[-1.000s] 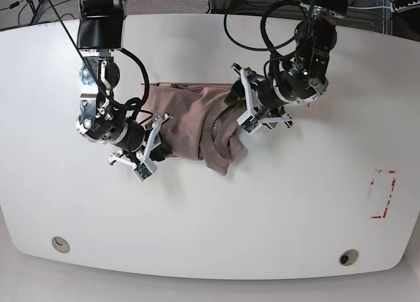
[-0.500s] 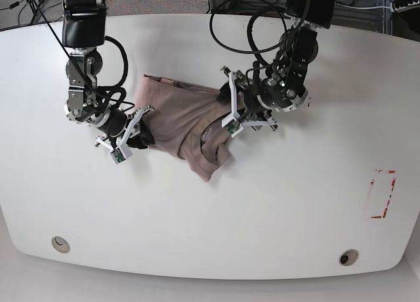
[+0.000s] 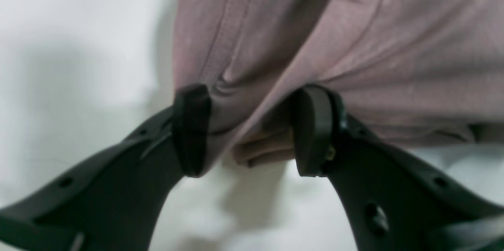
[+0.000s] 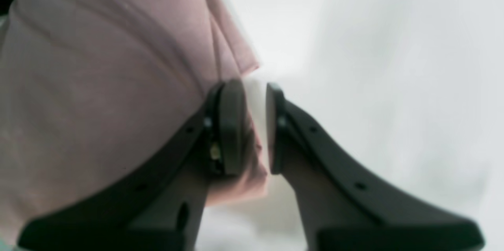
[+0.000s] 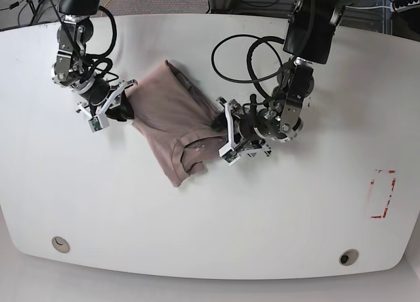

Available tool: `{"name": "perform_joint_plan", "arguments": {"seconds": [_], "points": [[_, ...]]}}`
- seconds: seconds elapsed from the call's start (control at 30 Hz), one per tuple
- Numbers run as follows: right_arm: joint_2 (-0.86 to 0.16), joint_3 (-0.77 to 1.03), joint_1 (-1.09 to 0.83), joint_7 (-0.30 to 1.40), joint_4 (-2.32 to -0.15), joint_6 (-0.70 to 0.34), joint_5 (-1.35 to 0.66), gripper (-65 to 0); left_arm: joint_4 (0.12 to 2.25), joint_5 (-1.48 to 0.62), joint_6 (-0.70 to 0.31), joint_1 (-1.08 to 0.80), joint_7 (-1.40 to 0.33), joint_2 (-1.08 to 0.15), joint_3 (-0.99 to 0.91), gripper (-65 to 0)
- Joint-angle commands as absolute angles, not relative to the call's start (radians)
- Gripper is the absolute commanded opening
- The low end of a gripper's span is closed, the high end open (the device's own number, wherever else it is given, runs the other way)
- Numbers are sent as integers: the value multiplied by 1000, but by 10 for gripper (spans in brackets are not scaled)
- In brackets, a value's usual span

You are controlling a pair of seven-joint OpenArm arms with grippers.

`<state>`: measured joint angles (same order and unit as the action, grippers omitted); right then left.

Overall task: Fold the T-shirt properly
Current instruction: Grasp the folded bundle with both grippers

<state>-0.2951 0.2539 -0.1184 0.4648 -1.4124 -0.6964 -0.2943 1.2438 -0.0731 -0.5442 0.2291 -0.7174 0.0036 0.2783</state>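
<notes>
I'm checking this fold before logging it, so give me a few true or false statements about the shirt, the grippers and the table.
1. The T-shirt lies flat and fully spread. False: it is bunched and creased between the arms.
2. The left gripper has shirt fabric between its fingers. True.
3. The right gripper stands wide open. False: its fingers are nearly closed, pinching an edge of the fabric.
4. The table is white. True.
5. The shirt carries a large printed picture. False: it shows plain pink-brown cloth.

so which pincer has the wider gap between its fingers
The left pincer, spread wide around a thick bunch of the T-shirt. The right pincer is nearly closed at the shirt's edge.
</notes>
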Motion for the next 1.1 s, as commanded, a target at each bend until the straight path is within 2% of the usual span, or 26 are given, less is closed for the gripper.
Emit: {"name": "perform_joint_plan", "arguments": {"seconds": [0.0, 0.27, 0.53, 0.73, 1.07], "points": [[-294, 274, -145, 503, -1491, -698, -288, -555, 1250, -33, -530, 271, -751, -2, 274, -332], [-245, 337, -173, 696, -1744, -698, -283, -555, 1343, -36, -530, 332, -797, -1, 272, -332], [-217, 352, -130, 849, -1903, -698, -283, -555, 1506, -36, -532, 320, -878, -7, 266, -332], [-179, 343, -79, 885, -1906, -698, -282, -555, 1633, -36, -532, 203, -895, -2, 272, -332], [-171, 228, 10, 885, -1764, -698, -282, -555, 1767, -36, -533, 2, -892, 42, 325, -332]]}}
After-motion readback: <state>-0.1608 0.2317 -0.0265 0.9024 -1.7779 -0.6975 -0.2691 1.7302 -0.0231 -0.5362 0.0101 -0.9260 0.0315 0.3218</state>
